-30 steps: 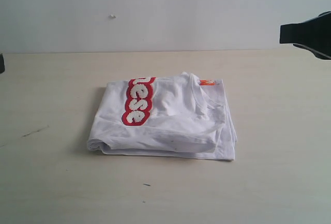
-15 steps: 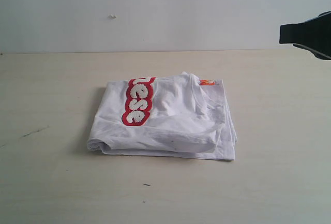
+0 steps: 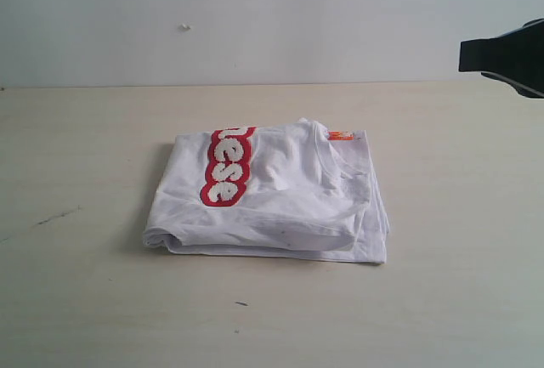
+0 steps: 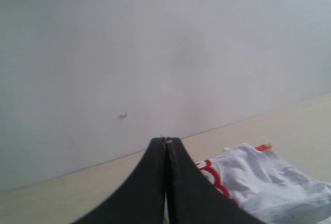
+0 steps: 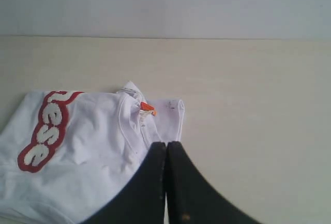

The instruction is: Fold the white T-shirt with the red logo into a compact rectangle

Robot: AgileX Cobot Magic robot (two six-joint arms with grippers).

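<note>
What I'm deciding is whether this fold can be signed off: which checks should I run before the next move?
1. White cotton T-shirt folded into a compact stack on the pale wooden table: ok.
2. Red fuzzy logo patch on top, facing up: ok.
3. Stack edges flush: not ok, layers stagger along one side.
4. Left gripper shut, empty: ok.
5. Right gripper shut, empty: ok.
6. Hidden inner folds smooth: cannot tell.

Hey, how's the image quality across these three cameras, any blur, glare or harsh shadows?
Exterior view: soft, even light, only a faint shadow beside the white T-shirt, no glare. Left wrist view: hazy, the left gripper a dark, soft-edged silhouette. Right wrist view: sharper, red logo legible, right gripper dark and featureless.
</note>
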